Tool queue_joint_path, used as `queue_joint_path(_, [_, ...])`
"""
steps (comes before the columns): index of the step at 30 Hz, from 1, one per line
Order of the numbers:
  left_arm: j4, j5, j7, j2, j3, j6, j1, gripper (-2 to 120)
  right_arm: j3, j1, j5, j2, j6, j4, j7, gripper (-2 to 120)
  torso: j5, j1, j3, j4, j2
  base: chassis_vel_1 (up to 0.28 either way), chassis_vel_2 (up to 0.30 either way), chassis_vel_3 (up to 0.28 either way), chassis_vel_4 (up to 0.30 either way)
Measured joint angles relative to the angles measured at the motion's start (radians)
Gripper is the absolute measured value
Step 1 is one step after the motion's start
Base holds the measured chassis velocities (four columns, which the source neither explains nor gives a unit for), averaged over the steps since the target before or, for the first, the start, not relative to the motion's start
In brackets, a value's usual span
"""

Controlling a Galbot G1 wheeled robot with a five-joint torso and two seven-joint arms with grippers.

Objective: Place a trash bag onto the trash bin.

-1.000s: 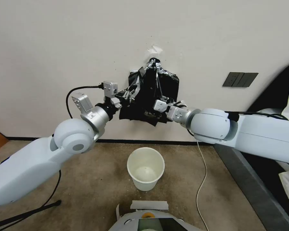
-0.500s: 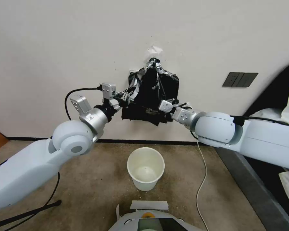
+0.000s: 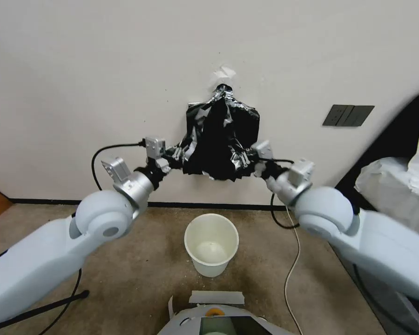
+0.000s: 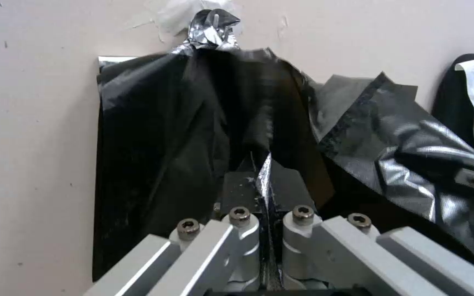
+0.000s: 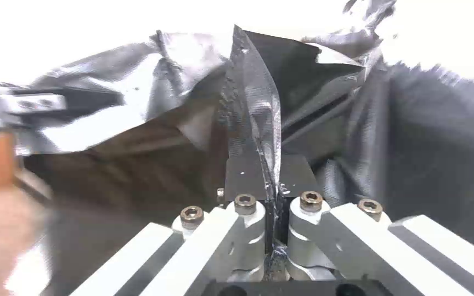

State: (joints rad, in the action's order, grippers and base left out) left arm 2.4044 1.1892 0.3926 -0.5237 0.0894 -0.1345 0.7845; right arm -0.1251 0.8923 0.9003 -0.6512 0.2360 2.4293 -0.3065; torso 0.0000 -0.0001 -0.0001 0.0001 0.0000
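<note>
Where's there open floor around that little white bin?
Bare carpet lies left of the bin, out toward the black cable. To its right a white cord trails. Up at the wall it's crowded: left pincer and right pincer pinch the bag.

Glossy plastic trash bag [image 3: 219,139]; smooth plastic trash bin [image 3: 211,244]

open floor around trash bin [image 3: 211,244]; wall [image 3: 102,70] close behind

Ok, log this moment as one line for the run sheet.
left end effector: shut on trash bag | right end effector: shut on trash bag | bag: at wall | trash bin: floor below, unlined
</note>
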Motion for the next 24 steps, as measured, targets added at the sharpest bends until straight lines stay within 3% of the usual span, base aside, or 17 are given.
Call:
queue_joint_path(14, [0.077, -0.104, -0.004, -0.028, 0.086, 0.01, 0.226, 0, -0.137, 0.316, -0.062, -0.123, 0.011, 0.07, 0.013, 0, 0.0, 0.0, 0.0, -0.0002, 0.0, 0.0, 0.0, 0.0, 0.0])
queue_joint_path(24, [0.084, -0.15, -0.017, -0.059, 0.102, 0.013, 0.306, 0, -0.133, 0.448, -0.132, -0.196, 0.013, 0.07, 0.03, 0, 0.0, 0.0, 0.0, 0.0, 0.0, 0.0, 0.0, 0.0, 0.0])
